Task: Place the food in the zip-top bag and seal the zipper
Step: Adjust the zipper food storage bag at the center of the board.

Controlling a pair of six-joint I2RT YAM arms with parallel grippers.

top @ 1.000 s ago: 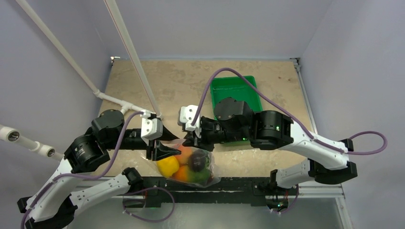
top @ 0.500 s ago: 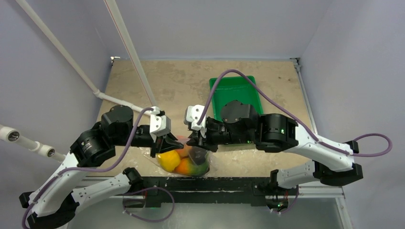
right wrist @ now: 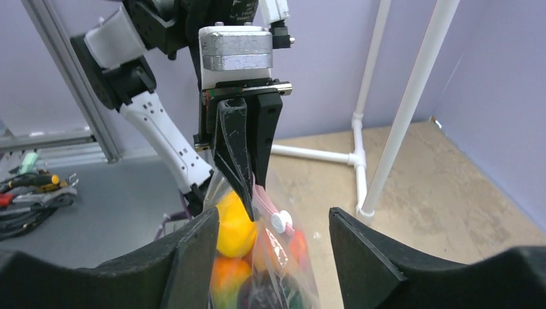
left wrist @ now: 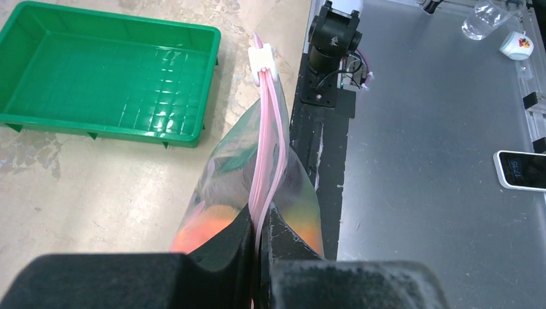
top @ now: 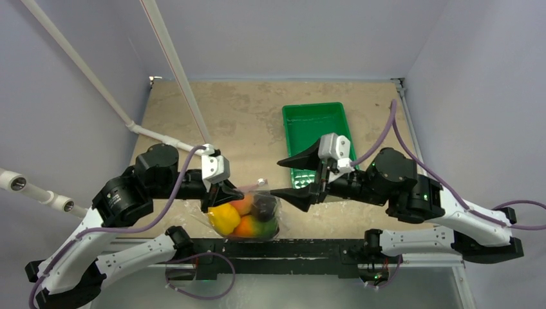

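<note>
The clear zip-top bag hangs near the table's front edge, holding the food: a yellow piece, two orange pieces and a dark purple piece. My left gripper is shut on the pink zipper at the bag's top edge, its jaws pinching the strip. The white slider sits at the zipper's far end. My right gripper stands open just right of the bag, touching nothing. In the right wrist view its fingers frame the bag and slider.
An empty green ribbed tray lies at the back right, beside the right arm. White pipes slant over the table's left side. The black base rail runs along the front edge. A phone lies on the metal bench beyond.
My right gripper let go of the bag, opened wide and drew back to the right. My left gripper closed on the zipper strip and now holds the bag alone.
</note>
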